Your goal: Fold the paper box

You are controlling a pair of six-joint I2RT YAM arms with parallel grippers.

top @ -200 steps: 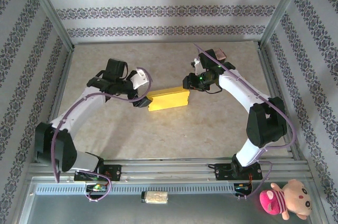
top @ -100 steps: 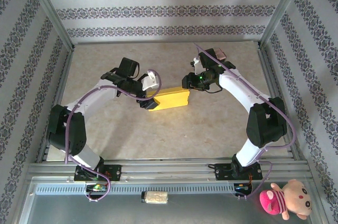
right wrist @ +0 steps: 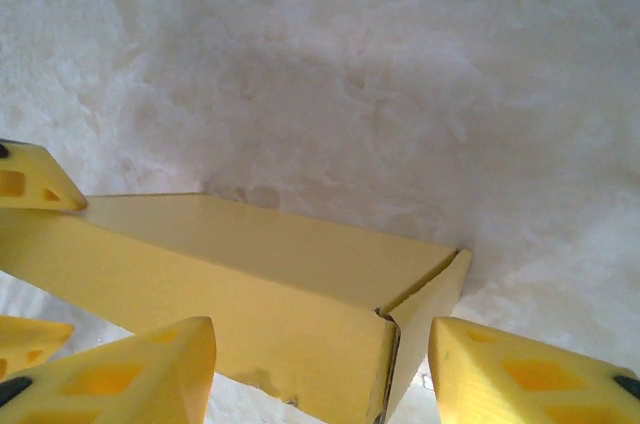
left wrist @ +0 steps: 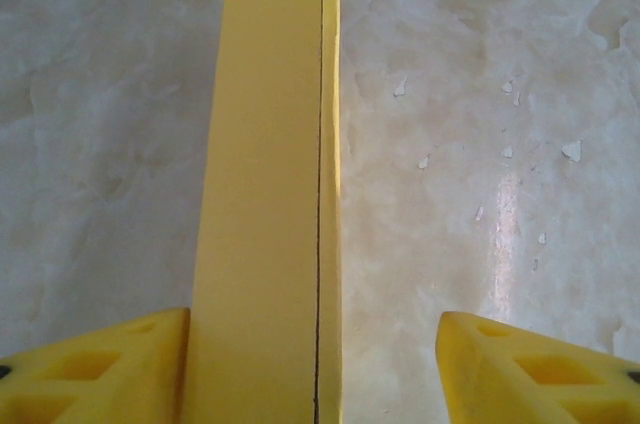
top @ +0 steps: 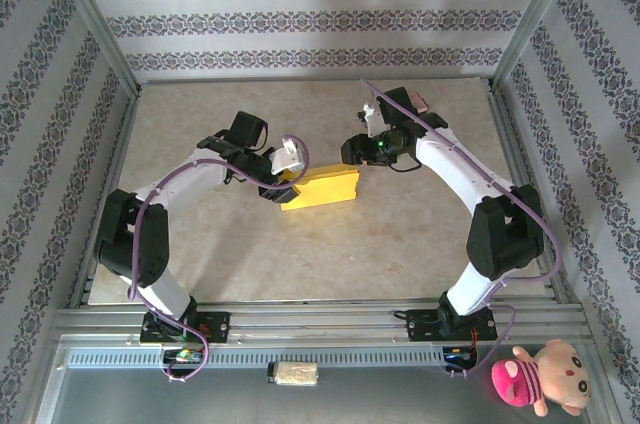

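The paper box lies folded as a flat yellow rectangular box in the middle of the table. My left gripper is at its left end. In the left wrist view the box runs up between the open jaws, against the left finger and well apart from the right finger. My right gripper hovers at the box's far right corner. In the right wrist view that corner sits between the open fingers, with a slightly gaping end flap.
A small pink box-like item lies at the back right behind the right arm. Metal frame rails run along the near edge, with a plush toy beyond them. Patterned walls close in three sides.
The left arm has reached right until its jaws straddle the box's left end, and they have narrowed. The right gripper's jaws have widened at the box's right corner.
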